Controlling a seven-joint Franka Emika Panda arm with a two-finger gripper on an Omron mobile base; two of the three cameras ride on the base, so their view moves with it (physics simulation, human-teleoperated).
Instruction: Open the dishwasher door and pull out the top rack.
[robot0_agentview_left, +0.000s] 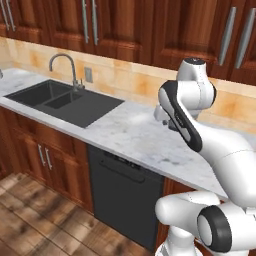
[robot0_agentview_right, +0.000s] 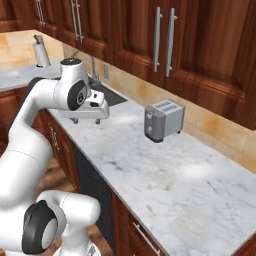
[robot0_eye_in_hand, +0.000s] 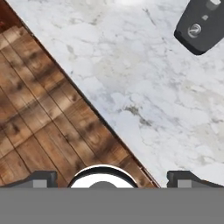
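Note:
The dishwasher door (robot0_agentview_left: 125, 197) is a matte black panel under the marble counter, standing shut, with its bar handle (robot0_agentview_left: 121, 170) near the top. From the right base view the door (robot0_agentview_right: 89, 184) shows as a dark strip below the counter edge. The top rack is hidden behind the shut door. My gripper (robot0_agentview_right: 86, 120) hovers above the counter, over its front edge and above the dishwasher, pointing down. In the hand view the gripper (robot0_eye_in_hand: 111, 179) is open, its fingertips (robot0_eye_in_hand: 41, 178) far apart with nothing between them.
A dark double sink (robot0_agentview_left: 65, 100) with a faucet (robot0_agentview_left: 67, 67) lies to the left of the dishwasher. A silver toaster (robot0_agentview_right: 162, 120) stands on the counter (robot0_agentview_right: 170, 170) to the right. Brown cabinet doors (robot0_agentview_left: 45, 157) flank the dishwasher, above a wooden floor (robot0_agentview_left: 40, 225).

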